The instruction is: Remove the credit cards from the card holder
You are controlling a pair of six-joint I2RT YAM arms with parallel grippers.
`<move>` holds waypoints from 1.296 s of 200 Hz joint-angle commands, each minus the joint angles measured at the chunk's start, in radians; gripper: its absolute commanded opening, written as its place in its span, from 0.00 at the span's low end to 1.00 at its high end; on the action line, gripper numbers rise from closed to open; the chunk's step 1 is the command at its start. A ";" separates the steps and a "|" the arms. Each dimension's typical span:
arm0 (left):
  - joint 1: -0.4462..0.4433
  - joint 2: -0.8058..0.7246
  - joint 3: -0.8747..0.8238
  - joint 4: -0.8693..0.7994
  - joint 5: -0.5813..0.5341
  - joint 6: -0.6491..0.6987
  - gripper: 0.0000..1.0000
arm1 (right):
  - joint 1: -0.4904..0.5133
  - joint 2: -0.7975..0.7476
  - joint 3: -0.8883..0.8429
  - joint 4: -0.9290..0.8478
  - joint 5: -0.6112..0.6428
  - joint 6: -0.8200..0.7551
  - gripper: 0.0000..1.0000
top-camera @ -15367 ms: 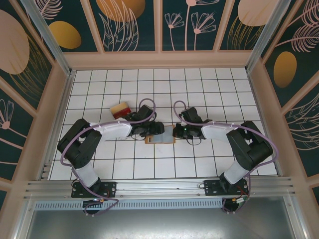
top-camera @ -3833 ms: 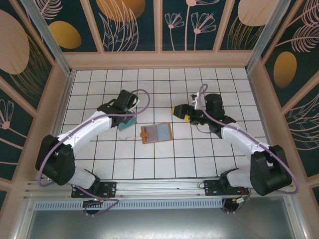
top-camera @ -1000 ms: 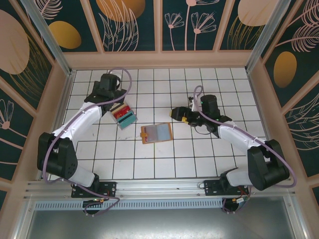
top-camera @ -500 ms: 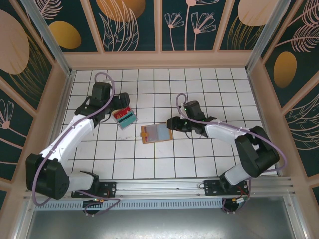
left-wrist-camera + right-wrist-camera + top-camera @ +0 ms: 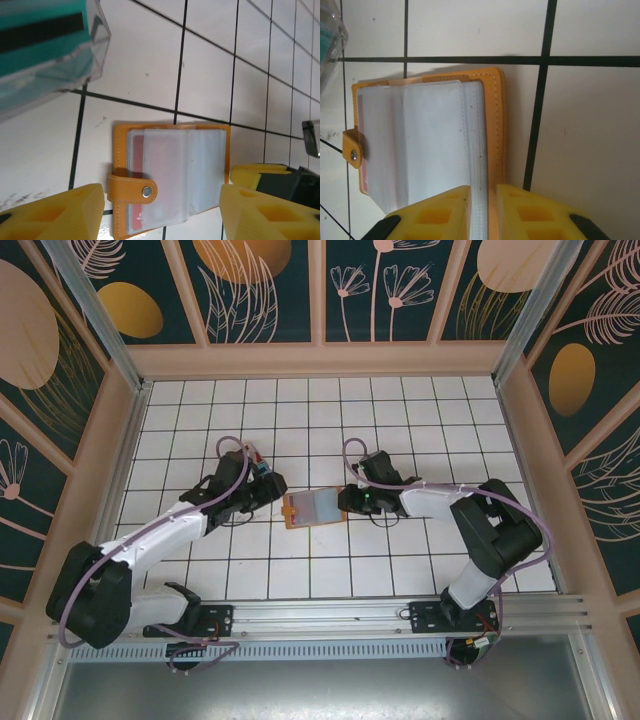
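At mid-table, right hand [image 5: 482, 194] is at the card holder's edge — left hand [image 5: 162, 202] gaping.

Orange-brown card holder [image 5: 315, 507] lies open flat, a red card [image 5: 135, 150] in its pocket; teal card [image 5: 40, 15] lies apart.

Left arm [image 5: 170, 530]: stretched low from lower left toward frame centre. Left gripper [image 5: 268, 486]: fingers [image 5: 60, 210] wide apart. Right arm [image 5: 430, 502]: elbow folded, forearm pointing left. Right gripper [image 5: 484, 202]: fingers [image 5: 530, 215] slightly apart at the card holder [image 5: 425, 135] edge.
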 commanded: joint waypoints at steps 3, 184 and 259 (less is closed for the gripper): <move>-0.029 0.047 -0.010 0.080 0.014 -0.063 0.61 | 0.017 0.011 -0.028 0.015 0.016 0.003 0.19; -0.054 0.304 0.097 0.097 0.050 0.018 0.53 | 0.032 0.019 -0.047 0.027 0.023 0.026 0.06; -0.055 0.347 0.108 0.092 0.075 0.036 0.54 | 0.032 0.029 -0.042 0.026 0.017 0.026 0.05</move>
